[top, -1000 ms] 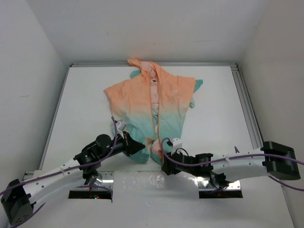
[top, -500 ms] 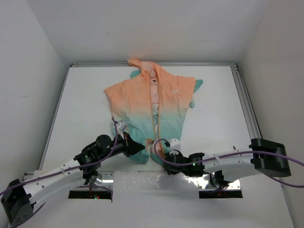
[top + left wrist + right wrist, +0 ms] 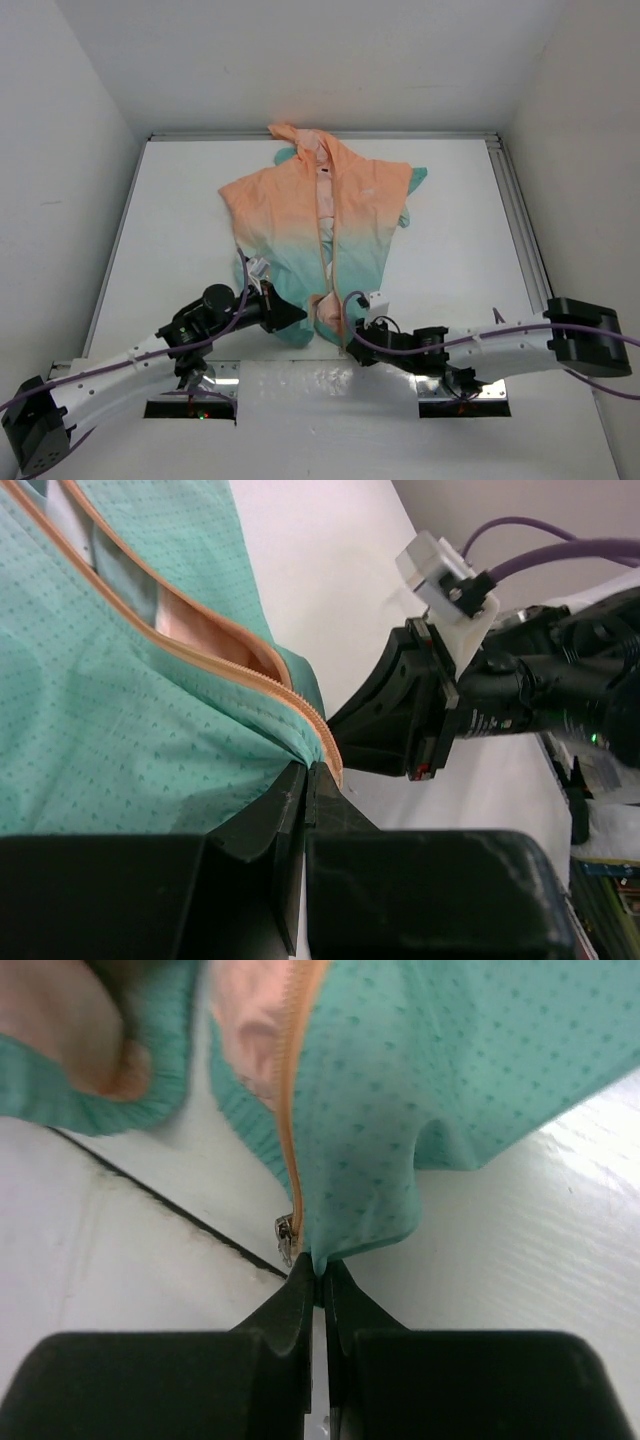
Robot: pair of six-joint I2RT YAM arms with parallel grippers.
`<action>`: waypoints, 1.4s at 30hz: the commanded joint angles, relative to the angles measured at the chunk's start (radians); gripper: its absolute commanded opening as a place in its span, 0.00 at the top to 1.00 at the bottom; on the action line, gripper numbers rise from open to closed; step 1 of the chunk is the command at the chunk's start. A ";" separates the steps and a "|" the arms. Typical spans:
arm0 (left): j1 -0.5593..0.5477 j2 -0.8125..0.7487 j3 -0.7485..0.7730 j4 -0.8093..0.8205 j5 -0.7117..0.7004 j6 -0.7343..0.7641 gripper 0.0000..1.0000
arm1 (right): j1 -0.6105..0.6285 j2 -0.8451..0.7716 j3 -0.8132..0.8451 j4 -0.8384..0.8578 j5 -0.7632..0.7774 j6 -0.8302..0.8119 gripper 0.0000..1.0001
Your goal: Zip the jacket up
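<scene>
A robotics lab test cell: a white table boxed in by plain white panels, an aluminium rail along its edge.

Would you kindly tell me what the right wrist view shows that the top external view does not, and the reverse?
Only the right wrist view shows the small metal zipper pull at the bottom of the orange zipper, just beside where the right gripper pinches the teal hem. Only the top external view shows the whole jacket with its peach upper half and hood, and the left gripper at the other front edge. Both show the teal lower part and the unzipped front.
</scene>
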 commanded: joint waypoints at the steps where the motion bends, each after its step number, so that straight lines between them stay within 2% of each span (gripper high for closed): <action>1: 0.008 -0.006 0.004 0.074 0.058 -0.032 1.00 | 0.006 -0.104 -0.058 0.273 0.040 -0.103 1.00; 9: 0.008 -0.055 -0.013 0.104 0.085 -0.087 1.00 | 0.002 -0.220 -0.029 0.424 -0.015 -0.310 1.00; 15: 0.008 -0.058 -0.024 0.112 0.095 -0.100 1.00 | -0.015 -0.260 -0.049 0.459 -0.066 -0.370 1.00; 19: 0.008 -0.047 -0.019 0.120 0.108 -0.095 1.00 | -0.066 -0.314 -0.098 0.502 -0.176 -0.378 1.00; 24: 0.008 -0.065 -0.021 0.105 0.103 -0.088 1.00 | -0.224 -0.357 -0.158 0.594 -0.404 -0.335 1.00; 34: 0.008 -0.073 -0.032 0.111 0.079 -0.083 1.00 | -0.230 -0.331 -0.140 0.611 -0.475 -0.318 1.00; 42: 0.008 -0.055 -0.032 0.134 0.062 -0.068 1.00 | -0.230 -0.309 -0.163 0.668 -0.470 -0.277 1.00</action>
